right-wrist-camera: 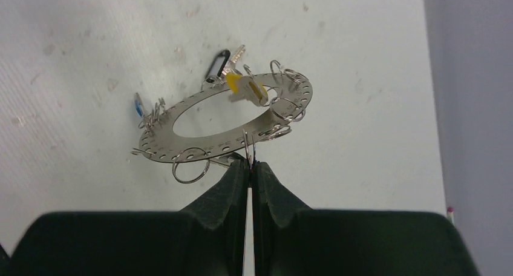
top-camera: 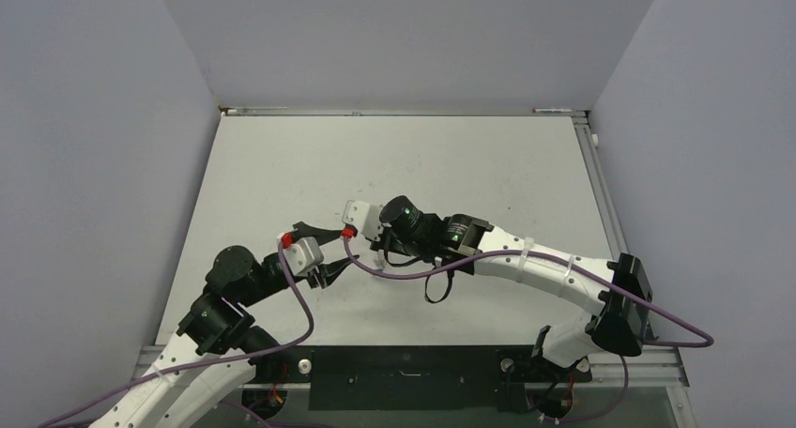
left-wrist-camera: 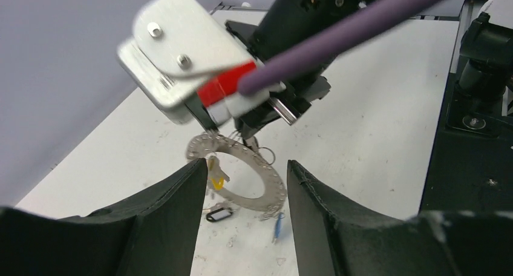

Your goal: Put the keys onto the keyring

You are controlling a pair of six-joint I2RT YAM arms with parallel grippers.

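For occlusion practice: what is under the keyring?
Beneath the keyring: a yellow-tagged key hanging, a black-tagged key hanging, a blue-tagged key below its rim. Right gripper covers the rest.

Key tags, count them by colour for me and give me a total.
Black tag: 1
Yellow tag: 1
Blue tag: 1
Total: 3
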